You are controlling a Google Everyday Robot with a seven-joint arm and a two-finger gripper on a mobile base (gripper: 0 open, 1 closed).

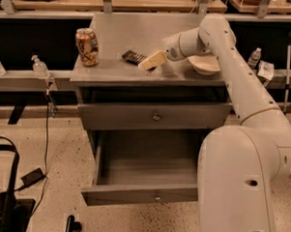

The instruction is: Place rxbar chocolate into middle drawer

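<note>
1. The middle drawer is sitting pulled out under the cabinet. Its grey floor and side walls are showing, and its knobbed front is facing the camera.
2. The upper drawer just above it is sitting shut.
3. A pale bowl is sitting on the right side of the cabinet top, partly behind the arm. Can't tell what it's holding.
4. The chocolate bar is lying flat on the cabinet top near the front edge, outside the drawer and above it.
5. The bar's long axis is running diagonally in view, from far-left to near-right. Its near-right end is pointing at the gripper.
6. The gripper is sitting low over the cabinet top at that end of the bar, touching or overlapping it. Can't tell if it's open, closed or gripping.
7. A can is standing upright at the front-left corner, apart from the bar.
8. The cabinet is standing on a speckled floor. A long shelf is running behind it, carrying a clear bottle. A black bag and a cable are lying lower left.
</note>
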